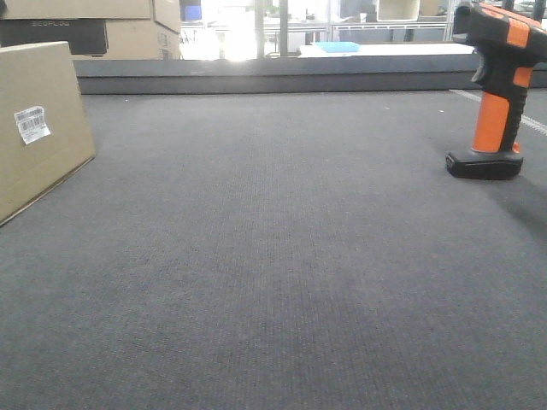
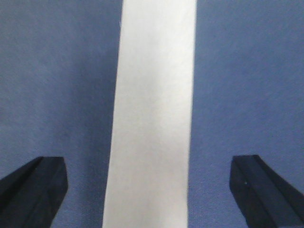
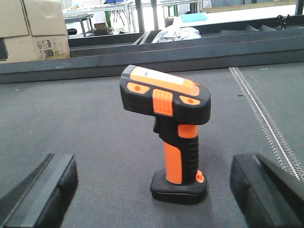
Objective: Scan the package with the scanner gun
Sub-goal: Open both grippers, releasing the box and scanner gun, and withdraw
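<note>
Grey carpet [image 3: 95, 123], scanner gun [image 3: 171, 128] upright between spread right pincer [image 3: 152, 190] fingers

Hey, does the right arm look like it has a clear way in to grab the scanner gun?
Probably yes. The scanner gun stands upright on its foot straight ahead of the right claw, whose jaws are spread wider than the handle, with only bare mat between them and nothing in the way.

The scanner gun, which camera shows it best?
The right wrist view: the whole scanner gun stands upright, centred ahead of the open right claw. The front view crops its head at the frame edge; the left wrist view misses it.
</note>
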